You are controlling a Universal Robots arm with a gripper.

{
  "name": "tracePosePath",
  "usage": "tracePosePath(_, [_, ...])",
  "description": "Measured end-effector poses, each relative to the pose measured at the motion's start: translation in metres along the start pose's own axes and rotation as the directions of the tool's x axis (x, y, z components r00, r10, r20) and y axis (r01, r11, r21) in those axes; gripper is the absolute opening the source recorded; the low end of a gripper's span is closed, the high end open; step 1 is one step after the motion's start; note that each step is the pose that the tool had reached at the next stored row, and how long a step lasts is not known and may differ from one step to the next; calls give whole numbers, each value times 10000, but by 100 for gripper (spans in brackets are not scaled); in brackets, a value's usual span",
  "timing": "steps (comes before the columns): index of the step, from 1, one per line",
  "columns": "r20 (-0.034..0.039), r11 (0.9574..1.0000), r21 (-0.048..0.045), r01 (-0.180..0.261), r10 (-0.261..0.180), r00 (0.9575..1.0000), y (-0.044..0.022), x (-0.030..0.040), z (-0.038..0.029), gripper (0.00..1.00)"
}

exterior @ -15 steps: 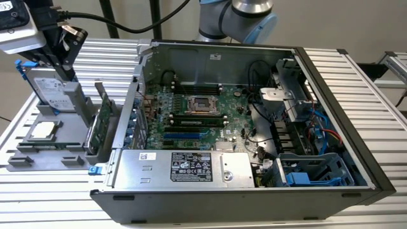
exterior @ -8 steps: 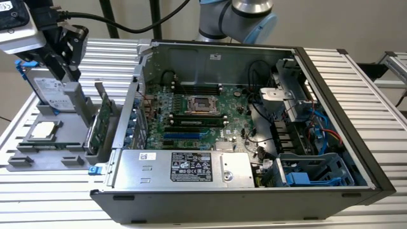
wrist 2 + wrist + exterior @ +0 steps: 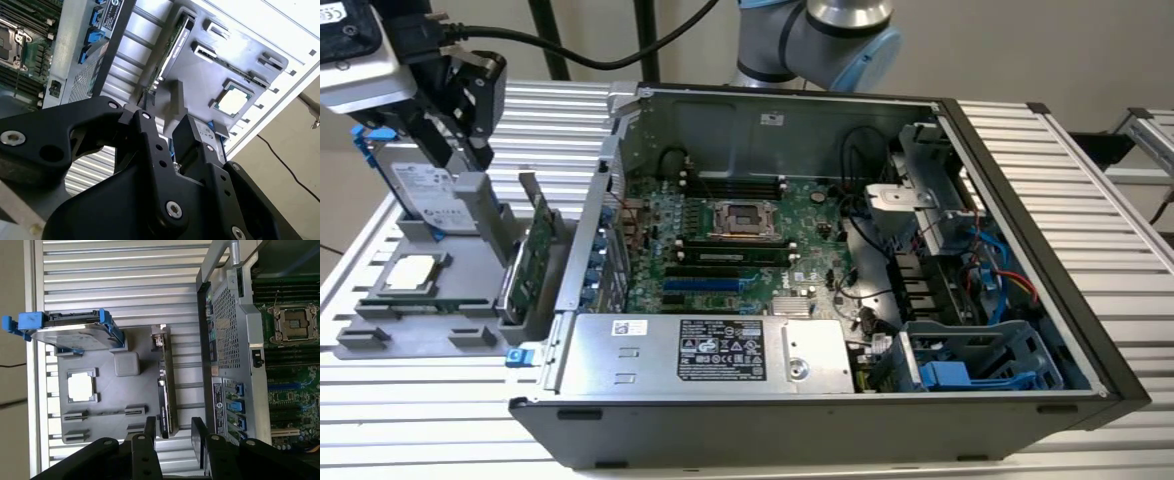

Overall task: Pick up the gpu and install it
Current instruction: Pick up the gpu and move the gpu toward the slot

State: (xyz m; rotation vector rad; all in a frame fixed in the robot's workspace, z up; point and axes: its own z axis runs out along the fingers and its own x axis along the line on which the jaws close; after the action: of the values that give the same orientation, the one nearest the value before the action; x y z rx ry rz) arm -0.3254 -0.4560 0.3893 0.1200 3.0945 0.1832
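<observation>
Picking: my gripper (image 3: 173,424), jaws spread, hangs near the gpu (image 3: 534,240), nine o'clock of the case (image 3: 720,440) in the exterior view; grasping needs straddling it

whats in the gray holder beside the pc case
The gray holder carries a blue-framed hard drive, a processor chip lying flat, and the gpu standing on edge. In the first wrist view the gripper covers one edge of the holder, so whatever sits there is hidden.
</observation>
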Motion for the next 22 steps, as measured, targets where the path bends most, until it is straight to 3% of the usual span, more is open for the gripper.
tracePosePath(8, [1, 10000, 12, 1, -1, 10000, -13, -2, 64, 100])
tracePosePath(13, [2, 10000, 12, 1, -1, 10000, -14, -3, 70, 100])
tracePosePath(22, [2, 10000, 14, 2, -2, 10000, -29, -6, 172, 100])
